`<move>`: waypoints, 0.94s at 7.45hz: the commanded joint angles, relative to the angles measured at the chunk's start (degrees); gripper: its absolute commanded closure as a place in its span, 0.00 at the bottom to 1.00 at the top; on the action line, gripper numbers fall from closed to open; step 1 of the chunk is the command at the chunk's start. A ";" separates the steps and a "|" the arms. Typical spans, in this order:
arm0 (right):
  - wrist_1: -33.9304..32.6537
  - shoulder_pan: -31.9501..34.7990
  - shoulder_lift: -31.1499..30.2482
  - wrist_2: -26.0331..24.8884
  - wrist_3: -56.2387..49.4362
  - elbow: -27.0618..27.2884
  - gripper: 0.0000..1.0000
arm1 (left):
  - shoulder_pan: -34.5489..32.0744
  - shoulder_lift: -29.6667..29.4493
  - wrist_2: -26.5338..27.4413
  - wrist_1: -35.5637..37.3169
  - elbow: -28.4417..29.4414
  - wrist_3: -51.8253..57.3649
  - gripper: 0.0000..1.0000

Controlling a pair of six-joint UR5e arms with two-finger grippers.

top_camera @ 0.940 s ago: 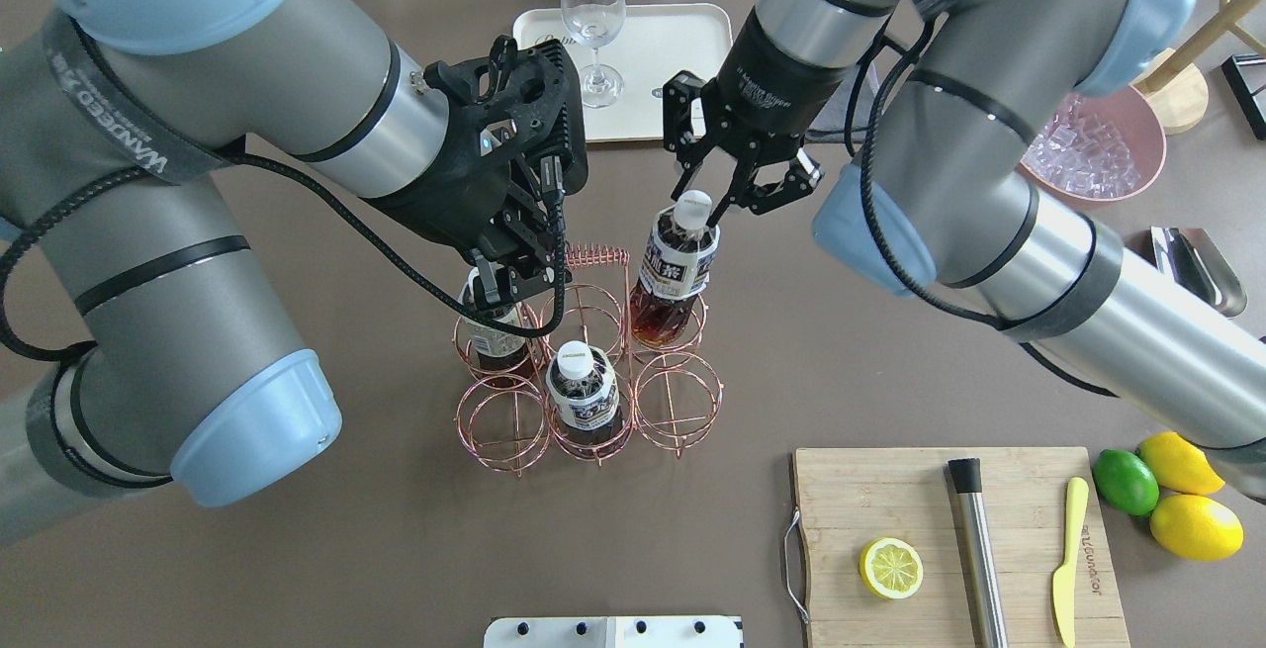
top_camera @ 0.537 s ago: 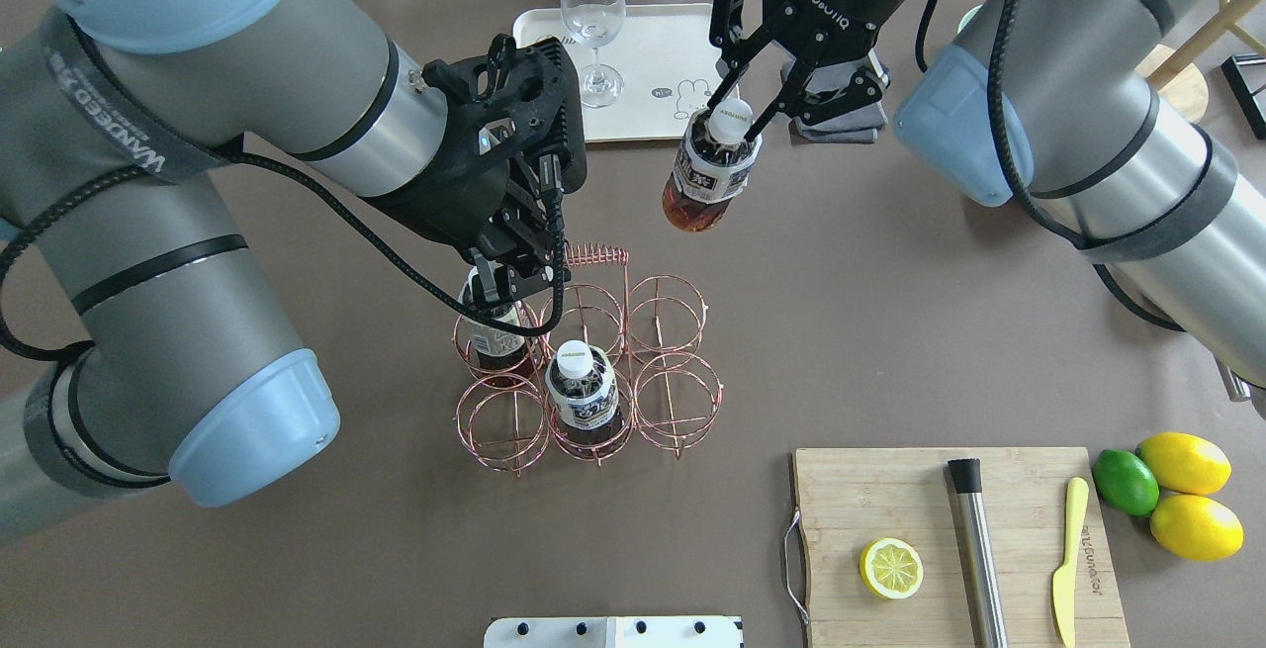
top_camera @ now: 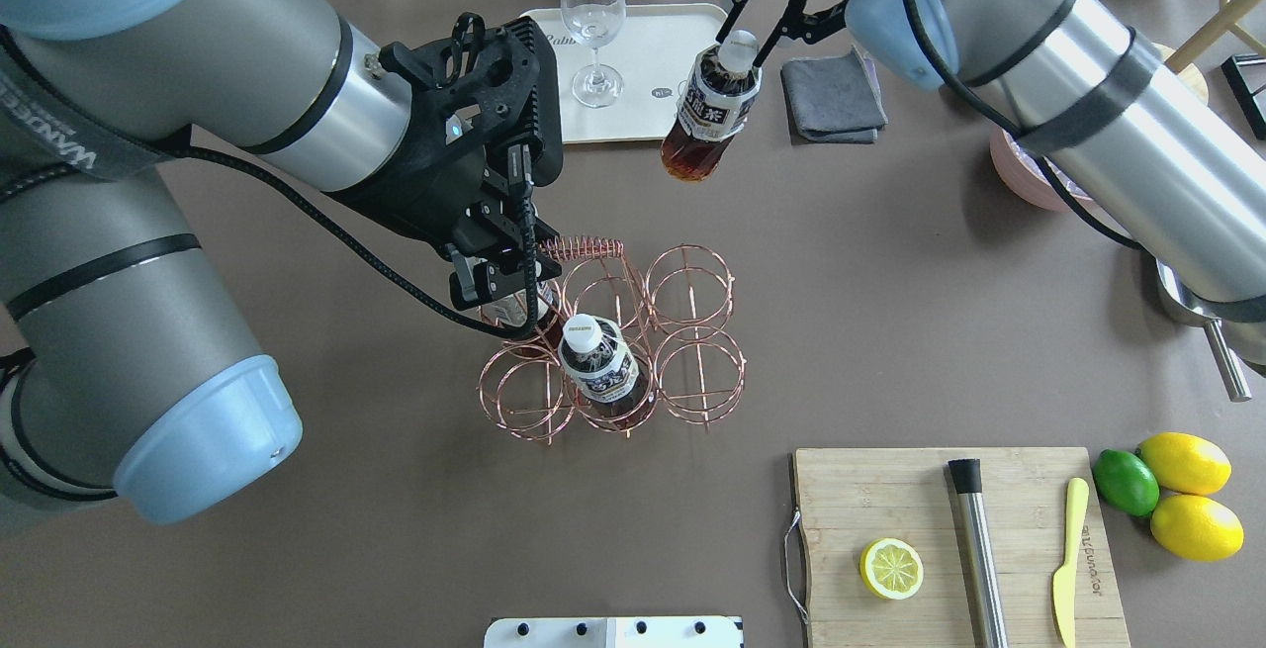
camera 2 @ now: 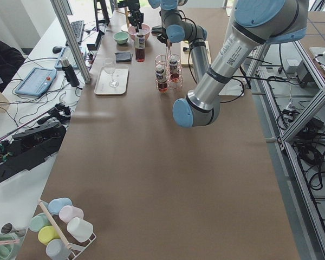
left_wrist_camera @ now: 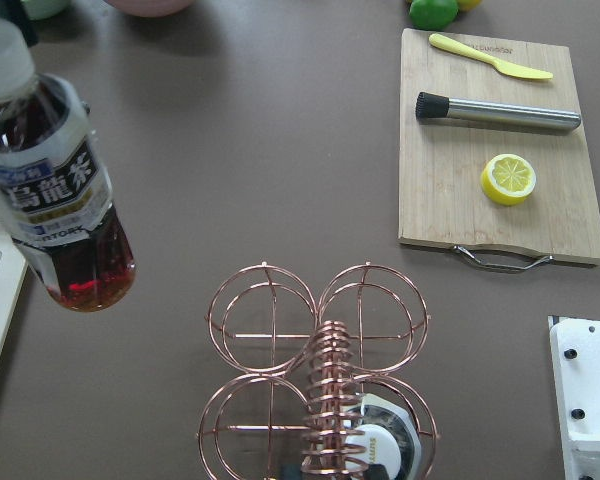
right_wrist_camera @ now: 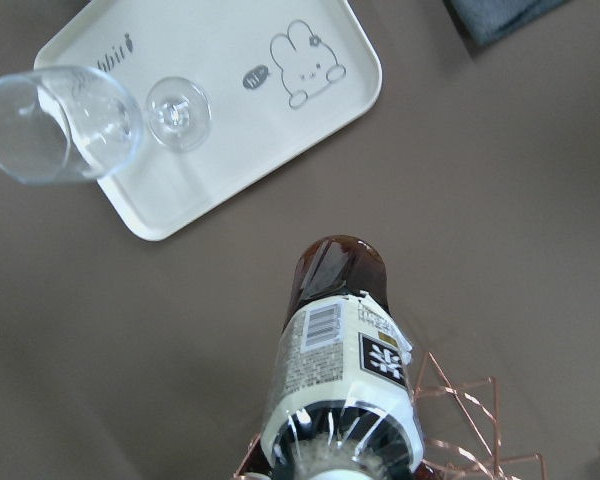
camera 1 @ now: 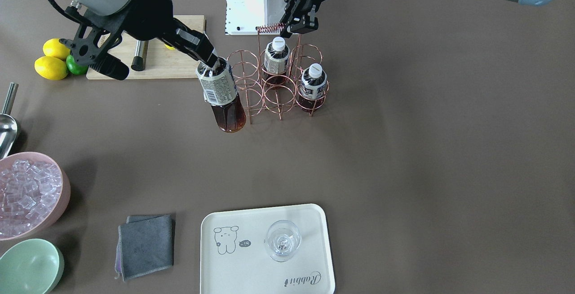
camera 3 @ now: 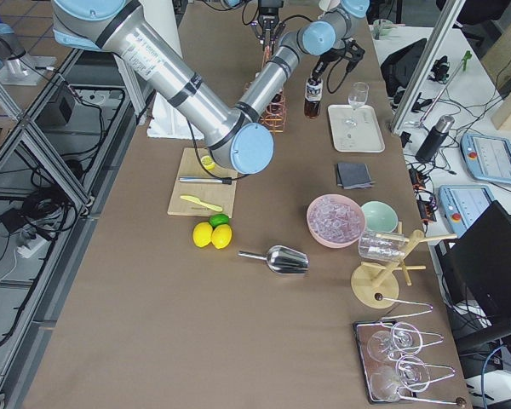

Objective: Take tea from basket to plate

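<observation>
The right gripper (top_camera: 747, 35), jaws clamped on the cap, hangs the tea (top_camera: 708, 106) tilted just short of the plate (top_camera: 643, 84), while the left gripper (top_camera: 495, 277) seems clamped on the handle of the basket (top_camera: 586, 249).

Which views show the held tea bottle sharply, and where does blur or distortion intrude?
Front-facing view: tea bottle crisp, label edges clean. Right wrist view: its neck end blurs at the bottom edge, and the wine glass looks tipped over from wide-angle perspective. Left wrist view: the cap softens in the corner; basket sharp. Side views: bottle too small for detail.
</observation>
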 commanded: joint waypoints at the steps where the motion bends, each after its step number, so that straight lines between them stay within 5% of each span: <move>1: 8.46 2.49 9.33 -0.07 -12.13 -26.20 1.00 | -0.76 0.74 -0.40 0.23 -2.85 0.00 1.00; 3: 21.02 1.71 12.23 -2.86 -14.68 -39.12 1.00 | -5.48 1.69 -0.57 0.32 -3.12 0.18 1.00; 4: 22.21 0.75 16.87 -5.06 -15.66 -44.94 1.00 | -9.69 3.10 -3.18 0.32 -3.56 0.79 1.00; 7: 23.89 -0.57 18.23 -10.00 -21.46 -48.07 1.00 | -22.79 11.43 -11.81 0.41 -3.83 9.56 1.00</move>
